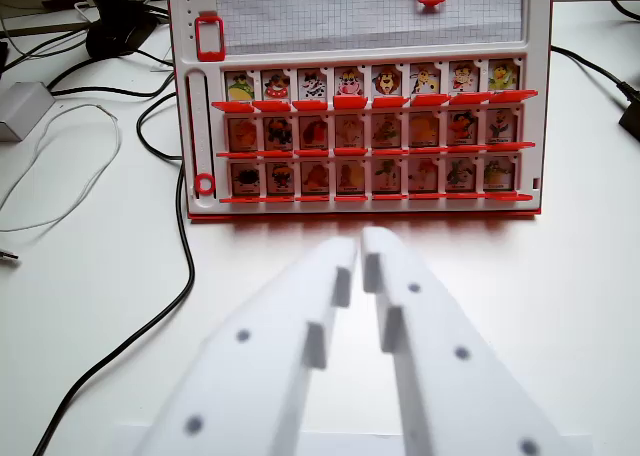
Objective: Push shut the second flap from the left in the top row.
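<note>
Hovering gripper (358, 244) (jaws nearly closed, empty), bare table (560, 276) between it and board's (365, 126) front edge.

No words, numbers or brand marks can be read anywhere on the red-and-white game board (360, 96) standing on the worktop (560, 276). Its three rows of flaps (365, 131) carry only small cartoon pictures, too small to make out any lettering, and the gridded panel (365, 11) above them bears no writing
</note>
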Available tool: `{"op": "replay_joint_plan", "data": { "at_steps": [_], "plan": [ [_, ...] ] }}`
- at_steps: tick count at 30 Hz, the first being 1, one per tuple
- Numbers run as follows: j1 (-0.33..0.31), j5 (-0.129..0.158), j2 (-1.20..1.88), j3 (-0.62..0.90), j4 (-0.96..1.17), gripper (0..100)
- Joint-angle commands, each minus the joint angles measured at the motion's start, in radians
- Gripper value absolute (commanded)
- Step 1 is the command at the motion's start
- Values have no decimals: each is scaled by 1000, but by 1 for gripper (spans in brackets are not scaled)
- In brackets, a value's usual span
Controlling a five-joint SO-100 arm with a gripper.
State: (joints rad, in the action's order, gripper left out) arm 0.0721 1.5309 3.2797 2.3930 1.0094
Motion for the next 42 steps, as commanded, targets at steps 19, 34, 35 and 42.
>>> {"op": "replay_joint_plan", "data": {
  "at_steps": [19,34,35,42],
  "plan": [
    [8,-6,-8,-21,-9,0],
    [9,-8,-49,-34,-37,0],
    [9,-9,-71,-40,-51,0],
    [15,-5,-296,-146,-143,0]
  ]
}}
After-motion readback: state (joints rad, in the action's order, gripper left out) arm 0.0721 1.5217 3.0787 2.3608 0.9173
